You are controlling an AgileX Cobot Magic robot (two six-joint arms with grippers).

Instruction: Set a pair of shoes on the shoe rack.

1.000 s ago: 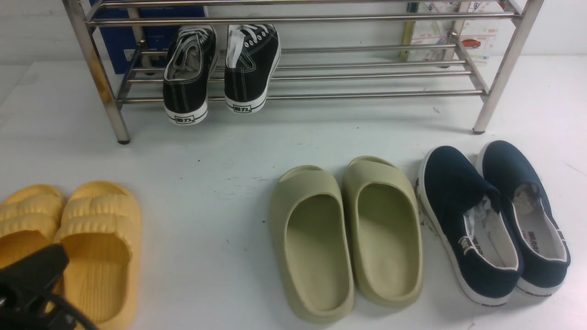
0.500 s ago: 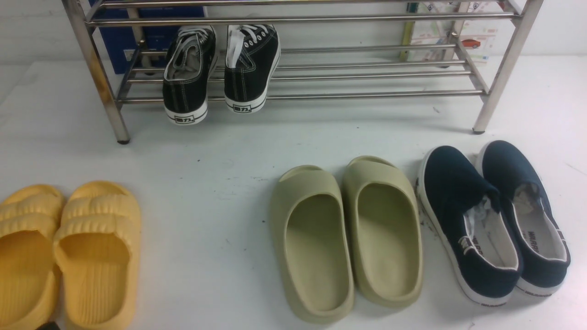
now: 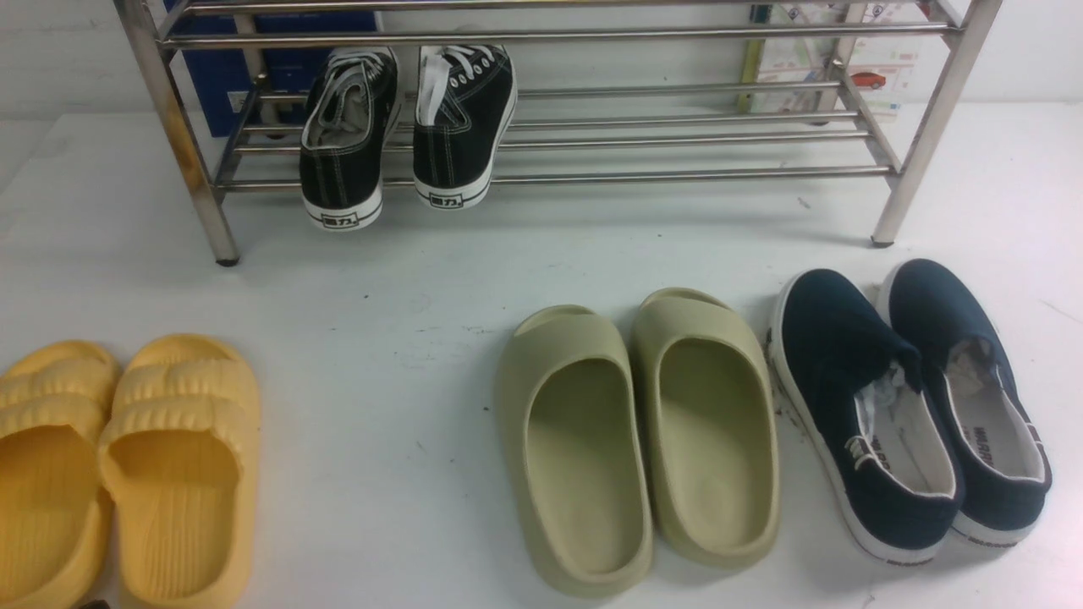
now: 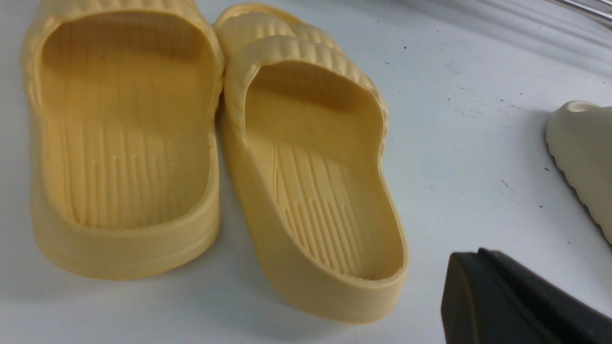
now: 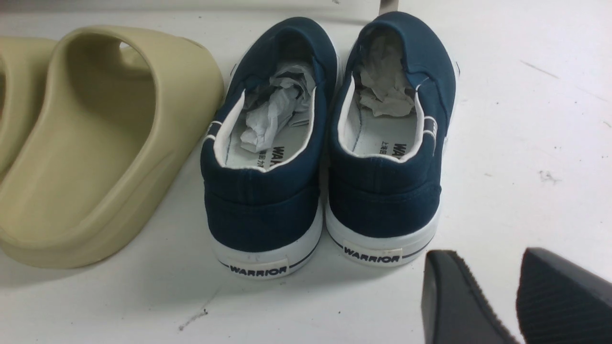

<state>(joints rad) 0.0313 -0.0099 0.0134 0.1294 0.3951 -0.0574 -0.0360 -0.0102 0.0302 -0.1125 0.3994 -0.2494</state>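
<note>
Both black lace-up sneakers of the pair of shoes, one (image 3: 345,139) beside the other (image 3: 464,127), rest on the lower bars of the shoe rack (image 3: 677,176), toes inward and white heels toward me, at its left part. The steel rack stands along the back of the white table. My left gripper (image 4: 471,255) is shut and empty, hovering low beside a yellow slide, far from the rack. My right gripper (image 5: 480,258) is open with nothing between its fingers, just behind the heels of the navy slip-ons. Neither gripper touches the sneakers.
Two yellow foam slides (image 3: 178,457) lie at the front left. Olive-green slides (image 3: 643,440) sit in the front middle, with navy slip-ons (image 3: 914,406) stuffed with paper to their right. A blue box (image 3: 220,76) and printed packaging (image 3: 863,68) stand behind the rack.
My left arm has drawn back and down out of the front view's lower left corner, uncovering the yellow slides. The shoes have not moved.
</note>
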